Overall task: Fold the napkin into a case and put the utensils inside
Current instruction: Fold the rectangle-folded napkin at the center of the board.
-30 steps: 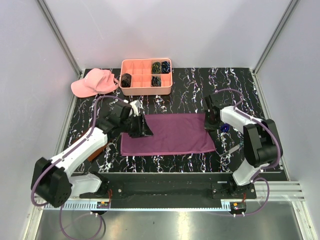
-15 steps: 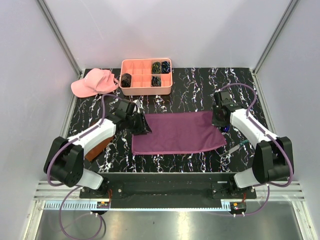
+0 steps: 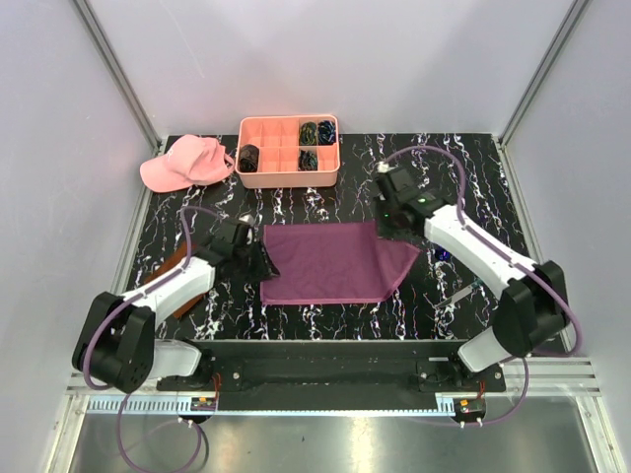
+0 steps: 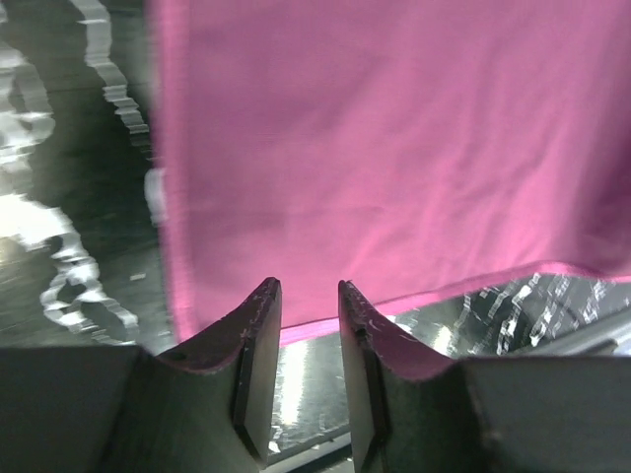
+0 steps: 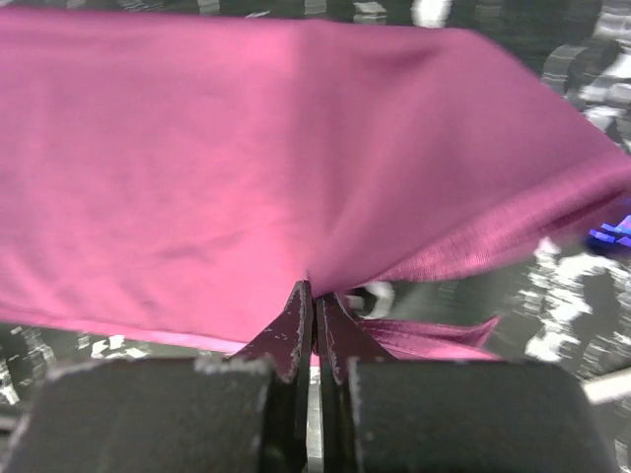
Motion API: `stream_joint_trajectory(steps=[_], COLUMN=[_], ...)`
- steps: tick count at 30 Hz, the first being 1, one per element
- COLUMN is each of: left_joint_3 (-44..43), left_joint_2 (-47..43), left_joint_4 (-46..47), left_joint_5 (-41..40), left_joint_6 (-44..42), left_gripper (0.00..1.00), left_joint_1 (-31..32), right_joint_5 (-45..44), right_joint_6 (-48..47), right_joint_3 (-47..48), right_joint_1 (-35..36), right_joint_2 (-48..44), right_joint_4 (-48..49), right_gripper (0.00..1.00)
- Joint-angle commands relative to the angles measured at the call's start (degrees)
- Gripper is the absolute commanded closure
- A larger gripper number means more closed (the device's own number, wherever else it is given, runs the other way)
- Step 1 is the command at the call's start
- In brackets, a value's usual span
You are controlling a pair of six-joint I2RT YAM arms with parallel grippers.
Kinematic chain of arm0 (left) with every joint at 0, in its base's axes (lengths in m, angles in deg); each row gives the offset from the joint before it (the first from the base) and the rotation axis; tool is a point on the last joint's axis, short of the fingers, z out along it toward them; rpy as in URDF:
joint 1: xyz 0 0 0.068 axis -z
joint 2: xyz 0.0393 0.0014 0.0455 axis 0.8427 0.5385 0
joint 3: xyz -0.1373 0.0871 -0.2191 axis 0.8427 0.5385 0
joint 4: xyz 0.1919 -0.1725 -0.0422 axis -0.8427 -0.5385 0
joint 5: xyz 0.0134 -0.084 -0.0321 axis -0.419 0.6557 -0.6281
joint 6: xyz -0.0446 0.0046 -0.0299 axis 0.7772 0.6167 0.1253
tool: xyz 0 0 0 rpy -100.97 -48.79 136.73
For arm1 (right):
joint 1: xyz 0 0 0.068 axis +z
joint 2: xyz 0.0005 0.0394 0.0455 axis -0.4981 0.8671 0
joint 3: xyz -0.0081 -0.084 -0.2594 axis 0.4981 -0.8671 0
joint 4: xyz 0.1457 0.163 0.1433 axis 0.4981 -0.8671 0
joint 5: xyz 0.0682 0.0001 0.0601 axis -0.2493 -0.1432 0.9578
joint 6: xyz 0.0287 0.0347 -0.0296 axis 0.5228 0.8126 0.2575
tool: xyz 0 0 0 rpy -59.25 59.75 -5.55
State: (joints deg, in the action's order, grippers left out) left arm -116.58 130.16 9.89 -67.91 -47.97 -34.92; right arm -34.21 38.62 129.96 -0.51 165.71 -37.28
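Left arm: rises from its base at the near left corner and reaches forward and rightward, low over the black white-veined marble tabletop (image 3: 463,158); its forearm lies over a rust-brown cloth (image 3: 158,277)
Left gripper (image 3: 266,262): at the left edge of the napkin; the wrist view shows its fingers (image 4: 258,325) a narrow gap apart with the cloth's hem and bare table showing flat beyond the gap, so it grips nothing; the tips sit right at the cloth's near edge
Napkin: the thin magenta-purple cloth (image 3: 325,264) lies at the middle of the table, between the two grippers; its left part is flat, its right end is drawn up and leftward, so that side slants
Right gripper (image 3: 388,225): at the napkin's far right corner; jaws pinched fully together on a fold of cloth, which spreads out from the tips in the wrist view (image 5: 315,296)
Right arm: base at the near right, elbow out rightward, forearm angled forward and left toward the napkin
Utensils: slim pale cutlery (image 3: 461,292) with bluish ends lies on the table right of the napkin, under the right arm
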Motion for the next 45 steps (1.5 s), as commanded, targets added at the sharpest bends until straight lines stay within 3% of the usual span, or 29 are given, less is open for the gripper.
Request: stream_joint_trajectory(steps=[1,12,20,45], left_joint_3=[3.69,10.38,11.35,13.46], left_joint_2=[-0.79,0.80,-0.52,-2.28], left_joint_4=[3.73,10.16,9.89,10.24], left_joint_5=[-1.57,0.28,0.01,0.01], left_joint_6=[0.51,2.80,2.45,2.53], left_gripper=[0.70,0.73,0.74,0.74], left_joint_1=[-1.76,-1.76,-1.76,-1.76], right_joint_5=[2.47,11.00,14.69,17.06], right_joint_6=[5.27,18.01,20.65,26.90], right_joint_3=[4.54,14.12,20.54,24.05], right_joint_1=[4.82,13.70,16.68,17.04], right_joint_2=[5.12,17.69,25.68,32.02], right_joint_4=[0.56,8.29,9.44,13.65], right_gripper=[1.00,1.00,1.00,1.00])
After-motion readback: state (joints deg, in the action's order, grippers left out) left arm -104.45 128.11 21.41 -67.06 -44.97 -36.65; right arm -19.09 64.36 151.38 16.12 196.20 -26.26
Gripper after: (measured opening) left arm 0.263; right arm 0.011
